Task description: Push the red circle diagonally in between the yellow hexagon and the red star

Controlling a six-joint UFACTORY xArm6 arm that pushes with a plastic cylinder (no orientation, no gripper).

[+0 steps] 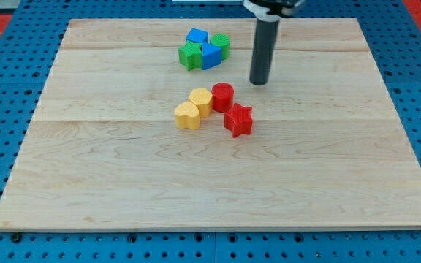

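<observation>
- Wooden board: pale, fills most of the view, resting on a blue perforated surface.
- Rod: dark, upright, entering from the view's top. My tip rests on the board, to the right of and slightly farther than the red circle, with a clear gap between them. The rod carries no fingers, so it holds nothing.
- Far cluster, left of the rod: four blocks packed together: a blue block farthest, a green block at right, a second green block at left, a second blue block nearest. Their shapes, in that order: cube, cylinder, star, triangle.
- Red star: near the board's centre, just nearer than the red circle.
- Red circle: touching the right side of the yellow hexagon, with the red star right beside its near-right edge.
- Yellow heart-like block: touching the hexagon's near-left side.
</observation>
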